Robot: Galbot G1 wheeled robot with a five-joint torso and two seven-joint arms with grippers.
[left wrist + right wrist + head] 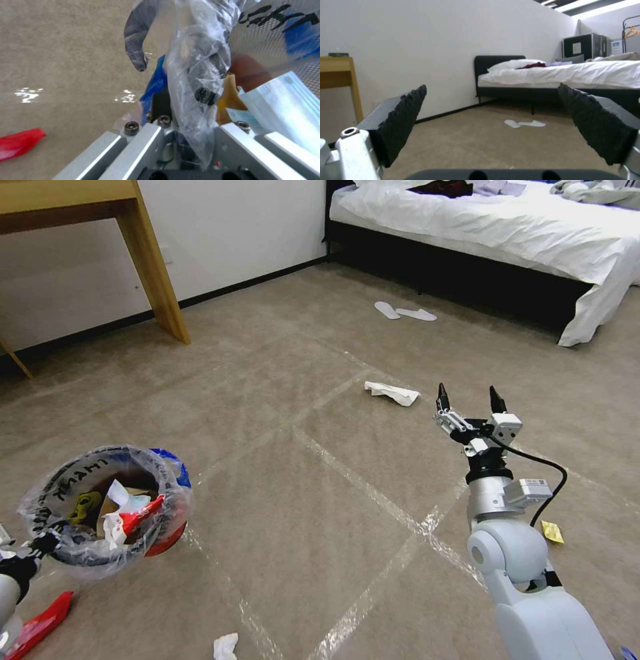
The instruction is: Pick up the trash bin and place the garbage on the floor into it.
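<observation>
My left gripper (41, 543) sits at the lower left of the head view, clenched on the plastic-wrapped rim of the trash bin (107, 510) and holding it tilted, its mouth turned up toward the camera. From the left wrist view I see crinkly clear bag (196, 75) bunched between the fingers, a black fingertip (136, 52) curving outside the rim, and a light-blue mask (283, 105) and brown paper (230, 97) inside the bin. In the head view the bin also holds white tissue and a red wrapper (143, 513). My right gripper (470, 400) hangs in the air to the right of centre, released, its two black toothed pads (403, 120) spread wide and touching nothing; between them the right wrist view looks across the floor (320, 500) toward a bed (507, 227) and a pair of white slippers (405, 312). Out on the carpet, a crumpled white tissue (392, 393) lies just beyond and to the left of the right gripper, beside a tape line. A yellow scrap (552, 531) lies near the right arm's wrist. Another white tissue (225, 646) rests at the bottom edge of the head view, and a red wrapper on the floor (40, 623) lies in the lower left corner, under the left arm. A wooden desk (80, 213) stands against the wall at upper left.
</observation>
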